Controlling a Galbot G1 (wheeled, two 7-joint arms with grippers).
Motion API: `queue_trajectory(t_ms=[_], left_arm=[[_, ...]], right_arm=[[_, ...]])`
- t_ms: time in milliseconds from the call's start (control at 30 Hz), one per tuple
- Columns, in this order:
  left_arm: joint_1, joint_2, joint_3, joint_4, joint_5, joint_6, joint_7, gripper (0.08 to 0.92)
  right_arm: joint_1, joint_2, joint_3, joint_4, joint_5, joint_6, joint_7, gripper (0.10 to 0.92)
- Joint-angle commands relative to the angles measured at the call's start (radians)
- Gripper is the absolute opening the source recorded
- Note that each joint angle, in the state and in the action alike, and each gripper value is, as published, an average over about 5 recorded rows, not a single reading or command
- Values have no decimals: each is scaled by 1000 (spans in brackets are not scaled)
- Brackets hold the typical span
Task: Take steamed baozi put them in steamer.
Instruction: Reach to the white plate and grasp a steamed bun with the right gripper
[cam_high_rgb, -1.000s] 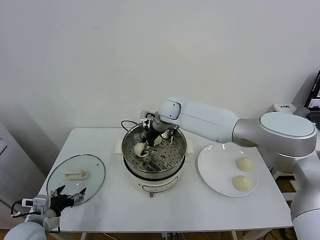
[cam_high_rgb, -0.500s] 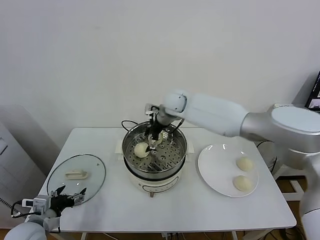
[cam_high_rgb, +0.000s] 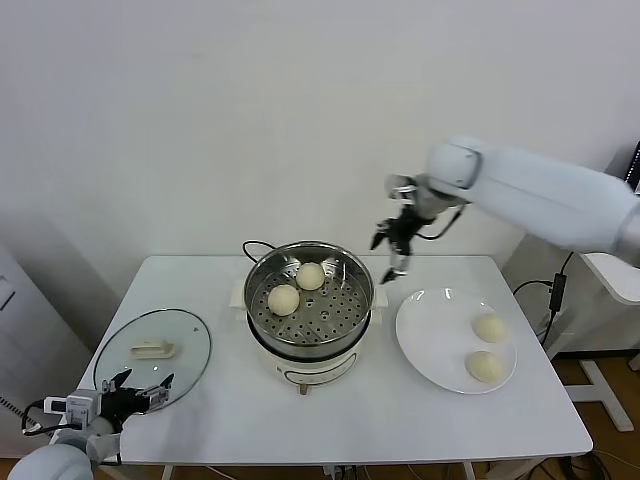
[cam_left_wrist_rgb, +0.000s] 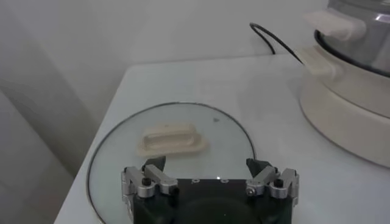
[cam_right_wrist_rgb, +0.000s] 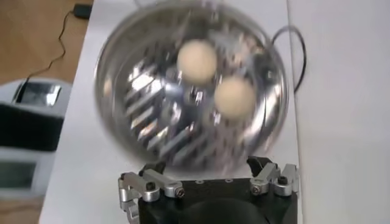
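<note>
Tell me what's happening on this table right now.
A robot is moving steamed baozi from a white plate into the steamer. Two buns sit on the perforated tray, and two more wait on the plate. The right tool is open and empty, raised between steamer and plate. The left tool is parked, open, by the glass lid.

Head view: from above and in front, facing down over the whole table (cam_high_rgb: 330, 420), steamer (cam_high_rgb: 310, 300) central, plate (cam_high_rgb: 435, 345) at 3 o'clock. Left wrist view: low and close beside the glass lid (cam_left_wrist_rgb: 173, 143), sharing lid (cam_high_rgb: 152, 352) and steamer (cam_left_wrist_rgb: 359, 91) with the head view. Right wrist view: high up, looking straight down into the steamer (cam_right_wrist_rgb: 189, 91).
</note>
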Motion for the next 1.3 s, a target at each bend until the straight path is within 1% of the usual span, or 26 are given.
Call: queue_trajectory(t_ms=[33, 267, 533, 800, 1300], left_arm=[[1, 1, -1, -1, -1, 0, 0, 823], [0, 3, -3, 0, -1, 2, 0, 823], [-2, 5, -1, -1, -1, 5, -1, 823], [-2, 4, 2, 0, -1, 5, -1, 823], [1, 3, 5, -1, 2, 5, 0, 823]], right_arm=[[-61, -225, 10, 39, -151, 121, -95, 823], [-221, -279, 126, 17, -300, 197, -111, 823], [-419, -273, 290, -39, -422, 247, -105, 823], [-551, -248, 393, -89, -494, 275, -81, 823], [-656, -201, 509, -164, -623, 313, -61, 823]])
